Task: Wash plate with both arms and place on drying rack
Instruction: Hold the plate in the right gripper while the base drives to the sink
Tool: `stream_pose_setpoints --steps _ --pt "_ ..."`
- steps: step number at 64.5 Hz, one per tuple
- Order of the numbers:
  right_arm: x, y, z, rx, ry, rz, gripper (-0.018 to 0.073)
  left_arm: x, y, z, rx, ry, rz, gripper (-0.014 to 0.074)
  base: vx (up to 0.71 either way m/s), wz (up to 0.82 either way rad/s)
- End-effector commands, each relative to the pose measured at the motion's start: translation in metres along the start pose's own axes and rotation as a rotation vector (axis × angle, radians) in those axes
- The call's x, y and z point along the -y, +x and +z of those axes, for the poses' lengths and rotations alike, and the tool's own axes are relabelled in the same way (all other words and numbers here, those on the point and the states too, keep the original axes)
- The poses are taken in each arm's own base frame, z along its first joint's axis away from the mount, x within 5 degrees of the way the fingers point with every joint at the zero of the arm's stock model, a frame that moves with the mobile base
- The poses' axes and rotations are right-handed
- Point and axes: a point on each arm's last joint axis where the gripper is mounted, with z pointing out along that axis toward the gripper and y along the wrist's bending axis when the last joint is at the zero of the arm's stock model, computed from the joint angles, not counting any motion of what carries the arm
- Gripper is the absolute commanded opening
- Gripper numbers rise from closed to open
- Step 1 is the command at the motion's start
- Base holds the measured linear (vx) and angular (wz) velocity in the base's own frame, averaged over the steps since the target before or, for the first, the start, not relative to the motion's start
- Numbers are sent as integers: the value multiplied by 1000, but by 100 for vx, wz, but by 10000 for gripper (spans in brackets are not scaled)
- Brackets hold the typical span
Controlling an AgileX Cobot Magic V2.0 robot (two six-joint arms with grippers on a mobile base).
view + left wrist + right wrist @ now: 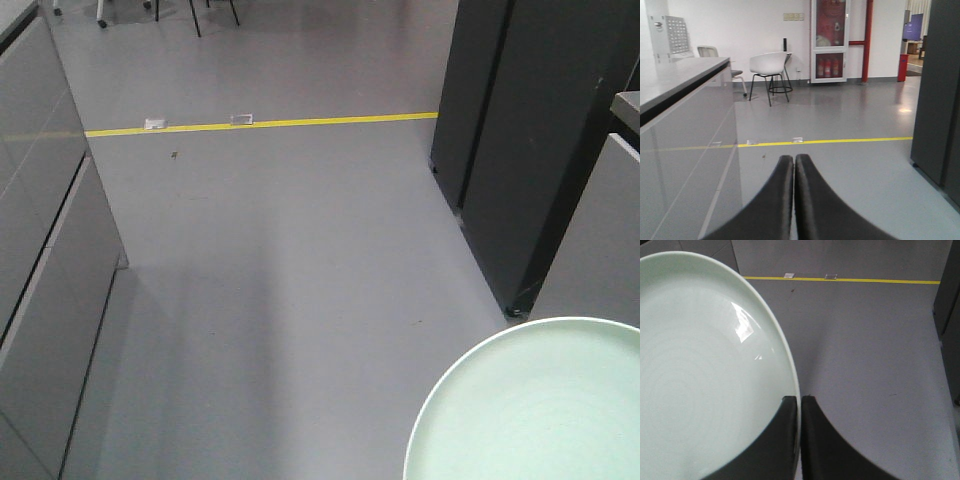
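A grey, smooth floor (pixel 300 300) fills most of every view. A run of grey cabinets (pixel 40 250) lines one side and one tall dark cabinet (pixel 530 130) stands on the other, well ahead of the right pincer.

There is one plate (pixel 530 410). It is round and pale mint green, without pattern, and has a low raised rim and faint concentric rings on its face. A window glare shows on it in the right wrist view. It is held up over the floor, and its broad face spreads out left of the right pincer (pixel 800 400). The rim runs straight down into the narrow slot between that pincer's two black fingers (pixel 780 445), which are clenched on the plate's edge.

The left pincer (pixel 794 159) is clenched on nothing, its two curved black fingers pressed together tip to tip over bare floor.

Ahead of both pincers, one yellow line (pixel 300 122) crosses the floor, with two small pale tags (pixel 241 120) on it. Far beyond the left pincer stand two chairs (pixel 769 64) against a white wall.
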Motion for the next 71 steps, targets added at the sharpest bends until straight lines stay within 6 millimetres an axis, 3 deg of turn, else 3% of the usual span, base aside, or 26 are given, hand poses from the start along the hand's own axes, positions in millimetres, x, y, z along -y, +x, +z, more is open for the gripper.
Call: stream_pose_setpoints --steps 1,71 --pt "-1 -13 -3 84 1 3 -5 0 -2 -1 74 7 -14 -6 23 -23" --pt "-1 -13 -3 84 1 3 -5 0 -2 -1 74 7 -14 -6 18 -37"
